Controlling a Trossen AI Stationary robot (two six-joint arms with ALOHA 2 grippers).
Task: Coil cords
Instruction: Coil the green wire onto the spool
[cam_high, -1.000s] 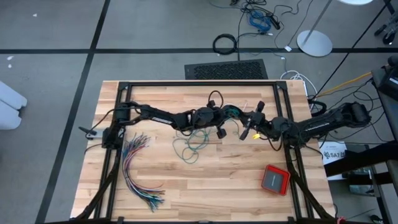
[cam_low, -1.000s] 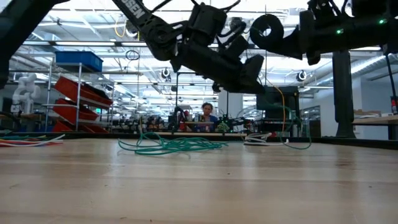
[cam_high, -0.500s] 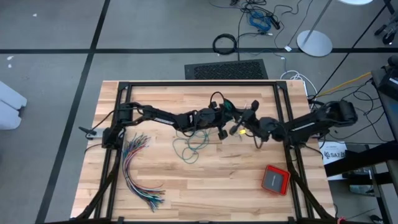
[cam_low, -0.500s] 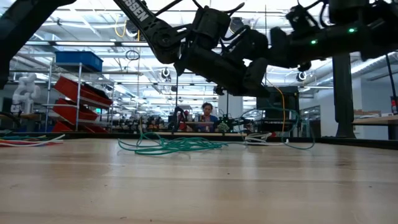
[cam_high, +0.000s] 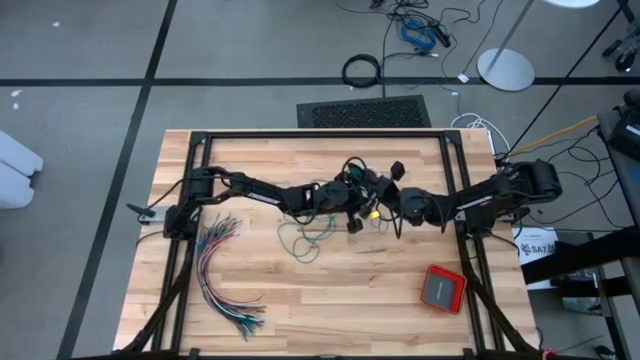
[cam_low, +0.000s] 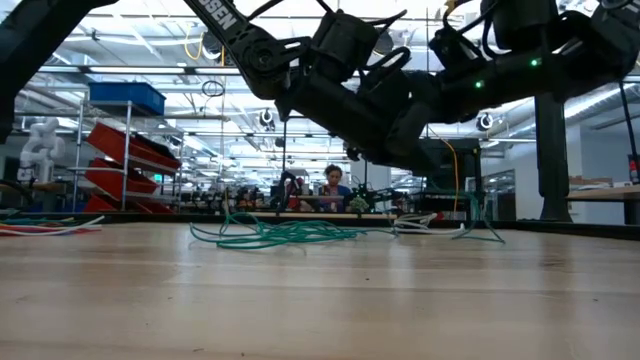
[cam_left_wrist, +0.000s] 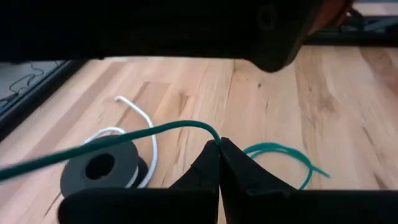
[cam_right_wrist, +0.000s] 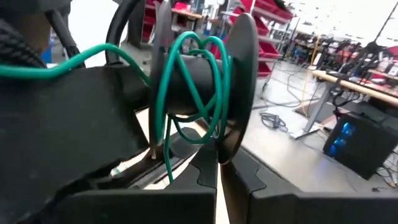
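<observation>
Both grippers are seen meeting above table centre in high view. Left gripper: jaws pressed together, teal-green cord pinched at the tips. A 2nd black spool w/ white cord lies on the wood, lower left of left wrist view. Right gripper: jaws pressed together on rim of a black spool, upper centre of right wrist view, teal-green cord wound round its core. Rest of teal-green cord is heaped loose on table, centre-left in low view. Coloured wire bundle at lower left, red box lower right.
</observation>
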